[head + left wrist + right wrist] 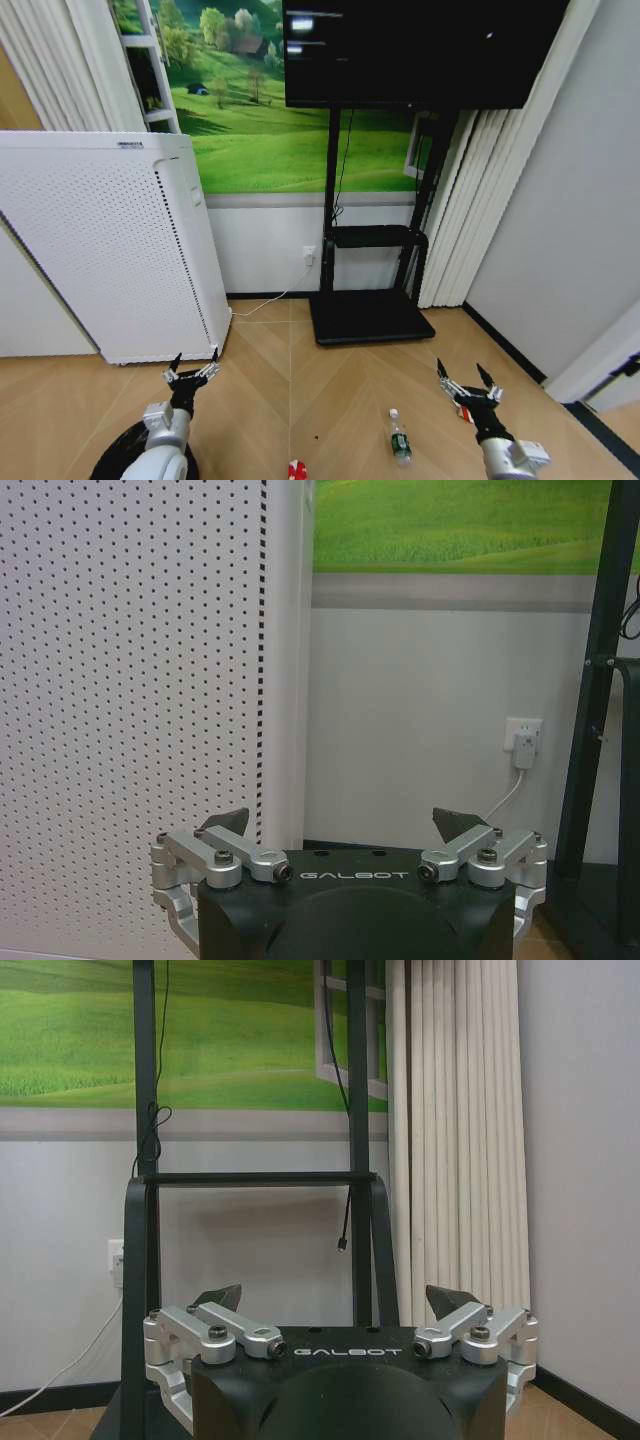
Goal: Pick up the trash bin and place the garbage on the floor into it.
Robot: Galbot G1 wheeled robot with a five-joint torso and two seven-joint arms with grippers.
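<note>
The trash bin [112, 459] shows as a black round rim at the bottom left of the head view, partly covered by my left arm. My left gripper [190, 375] [345, 830] is held above it, open and holding nothing, facing the white appliance. A clear plastic bottle [400, 437] with a green label lies on the wooden floor. A red-and-white can [297, 469] sits at the lower edge. A red-and-white wrapper [463, 410] peeks out behind my right gripper [468, 380] [340, 1300], which is open and holding nothing.
A tall white perforated appliance [110, 240] [130, 680] stands at the left against the wall. A black TV stand [370, 315] [255, 1180] with a screen [420, 50] is straight ahead, with curtains [470, 200] to its right. A wall socket [309, 255] holds a white cable.
</note>
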